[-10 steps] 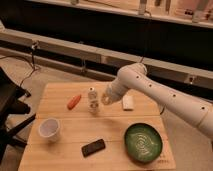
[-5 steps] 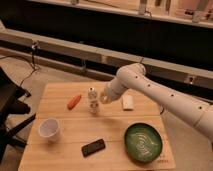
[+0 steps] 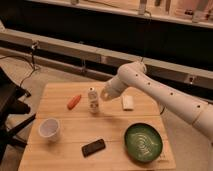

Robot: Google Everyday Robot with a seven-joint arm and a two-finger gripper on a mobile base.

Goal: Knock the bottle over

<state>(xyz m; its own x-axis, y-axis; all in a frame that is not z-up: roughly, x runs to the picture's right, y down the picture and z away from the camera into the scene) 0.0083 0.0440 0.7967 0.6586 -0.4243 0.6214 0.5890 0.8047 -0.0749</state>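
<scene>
The bottle (image 3: 93, 100) is small, slim and whitish with a white cap. It stands upright near the middle of the wooden table (image 3: 60, 150). My white arm reaches in from the right. Its gripper (image 3: 103, 95) is just right of the bottle, at the height of its upper part, very close to it or touching it. The gripper's tip is light and merges with the arm's end.
An orange carrot-like thing (image 3: 73, 102) lies left of the bottle. A white cup (image 3: 49, 128) stands at the front left. A black phone-like object (image 3: 93, 147) lies at the front. A green plate (image 3: 143, 142) sits front right. A white block (image 3: 128, 102) lies below the arm.
</scene>
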